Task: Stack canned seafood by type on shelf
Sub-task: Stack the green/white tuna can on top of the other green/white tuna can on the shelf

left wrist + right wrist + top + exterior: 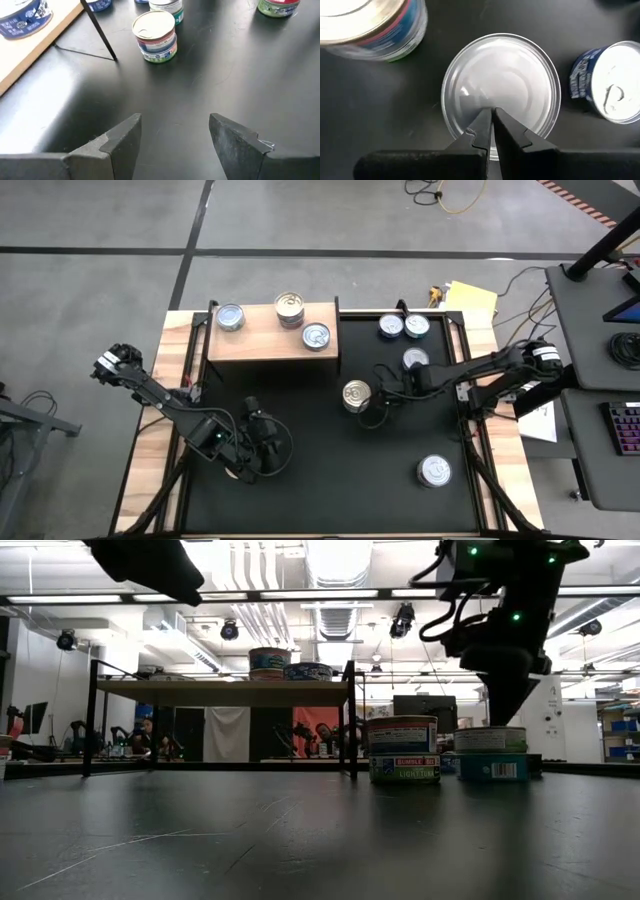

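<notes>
Black matting covers the wooden-edged work table (300, 480), which stands on a grey concrete floor. At the table's far left stands the light-brown rectangular wooden shelf (265, 340), on thin black legs. Four tins sit on its flat top: a silver-topped blue-labelled tin (230, 317) at the left end, a gold-topped two-tin stack (289, 307) near the middle, and another silver-topped tin (316, 336) toward the right, near edge.

On the mat to the right of the shelf stands a second gold-topped stack of two round tins (357, 395), its lower label green and white. Farther back are two blue-labelled silver tins side by side (391, 327) (417, 326), with a third silver tin (416, 359) just nearer. One lone silver tin (434, 471) sits well apart at the near right.

The right gripper (492, 125) hangs just right of the gold-topped stack on the mat; its two dark fingers are pressed together, tips pointing down over a plain silver-topped tin (500, 80), holding nothing. Whether the tips touch that lid cannot be told.

The left gripper (175, 132) waits low over bare mat at the near left of the table, its fingers spread apart with nothing between them, facing the gold-topped stack on the mat.
</notes>
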You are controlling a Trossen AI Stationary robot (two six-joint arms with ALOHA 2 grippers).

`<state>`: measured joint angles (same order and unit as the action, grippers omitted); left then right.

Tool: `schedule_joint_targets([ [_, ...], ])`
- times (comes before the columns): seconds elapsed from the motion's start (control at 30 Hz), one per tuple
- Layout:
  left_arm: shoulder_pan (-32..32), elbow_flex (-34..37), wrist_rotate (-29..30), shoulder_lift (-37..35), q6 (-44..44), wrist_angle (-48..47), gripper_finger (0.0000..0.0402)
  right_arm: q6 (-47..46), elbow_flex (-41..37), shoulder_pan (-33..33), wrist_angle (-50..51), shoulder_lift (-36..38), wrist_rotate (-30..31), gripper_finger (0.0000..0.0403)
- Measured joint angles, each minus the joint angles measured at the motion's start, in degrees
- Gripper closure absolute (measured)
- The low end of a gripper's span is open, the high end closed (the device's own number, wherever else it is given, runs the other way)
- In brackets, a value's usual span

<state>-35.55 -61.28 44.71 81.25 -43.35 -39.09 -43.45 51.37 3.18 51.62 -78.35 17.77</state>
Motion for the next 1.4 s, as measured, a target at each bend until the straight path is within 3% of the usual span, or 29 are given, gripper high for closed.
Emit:
schedule_joint_targets([
  [0.6,0.0,0.0,2.9,0.0,3.9,0.0,0.0184,-5.2,0.0,10.2,-4.3,0.6,-8.2,0.039],
  [0.83,0.0,0.0,2.9,0.0,3.7,0.6,0.0184,-6.0,1.5,11.9,-3.6,6.2,-2.0,0.039],
  [1.07,0.0,0.0,2.8,0.0,2.5,1.3,0.0184,-10.4,1.1,11.8,5.2,10.4,4.1,0.039],
  [1.4,0.0,0.0,2.8,0.0,2.4,2.2,0.0184,-18.0,-4.9,12.1,4.1,9.2,3.7,0.039],
])
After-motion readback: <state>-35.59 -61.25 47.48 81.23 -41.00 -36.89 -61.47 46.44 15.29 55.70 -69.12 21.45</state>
